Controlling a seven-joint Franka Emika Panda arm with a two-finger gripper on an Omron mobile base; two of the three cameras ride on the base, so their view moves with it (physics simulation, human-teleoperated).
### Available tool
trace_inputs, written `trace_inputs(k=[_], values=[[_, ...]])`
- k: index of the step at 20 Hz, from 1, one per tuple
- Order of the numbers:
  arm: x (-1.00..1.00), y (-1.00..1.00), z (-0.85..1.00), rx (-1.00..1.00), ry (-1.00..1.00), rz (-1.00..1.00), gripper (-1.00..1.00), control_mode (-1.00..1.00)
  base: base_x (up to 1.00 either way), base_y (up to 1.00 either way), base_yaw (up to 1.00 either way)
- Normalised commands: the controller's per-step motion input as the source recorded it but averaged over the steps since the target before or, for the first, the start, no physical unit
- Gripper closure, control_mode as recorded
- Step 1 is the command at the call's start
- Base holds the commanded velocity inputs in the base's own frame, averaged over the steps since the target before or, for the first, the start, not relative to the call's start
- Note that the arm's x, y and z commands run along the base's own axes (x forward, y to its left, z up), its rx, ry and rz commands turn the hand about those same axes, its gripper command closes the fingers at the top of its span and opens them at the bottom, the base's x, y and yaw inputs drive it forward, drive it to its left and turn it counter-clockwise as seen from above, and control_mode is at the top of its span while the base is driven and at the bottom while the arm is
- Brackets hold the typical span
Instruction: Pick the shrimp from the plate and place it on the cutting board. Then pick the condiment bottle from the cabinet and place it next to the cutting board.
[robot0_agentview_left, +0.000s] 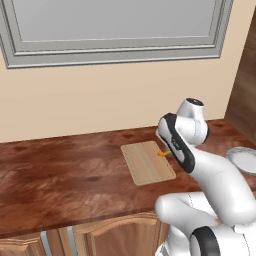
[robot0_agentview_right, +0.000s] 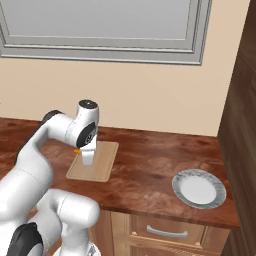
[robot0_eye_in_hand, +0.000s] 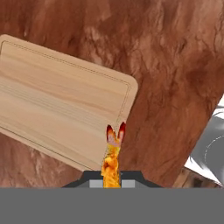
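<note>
Over one cutting board, end effector grips one shrimp.

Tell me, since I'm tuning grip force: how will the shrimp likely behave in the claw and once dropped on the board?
The shrimp looks tiny and thin in the shut claw, so probably very light. It juts out without drooping, so likely fairly stiff. Being curved, it may rock or slide slightly on the smooth cutting board.

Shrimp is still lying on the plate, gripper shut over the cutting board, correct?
Not quite. The plate is bare in the right base view. The shrimp is pinched in the shut gripper over the cutting board, as the hand view shows.
</note>
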Motion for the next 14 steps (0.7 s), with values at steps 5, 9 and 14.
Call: trace_inputs(k=[5,9,14], values=[[0.14,0.14,0.00,-0.04,0.04,0.17,1.00,-1.00,0.00,0.00,0.00],[0.05,0.11,-0.03,-0.05,0.00,0.18,1.00,-1.00,0.00,0.00,0.00],[0.05,0.10,-0.23,-0.06,-0.11,0.18,1.00,-1.00,0.00,0.00,0.00]])
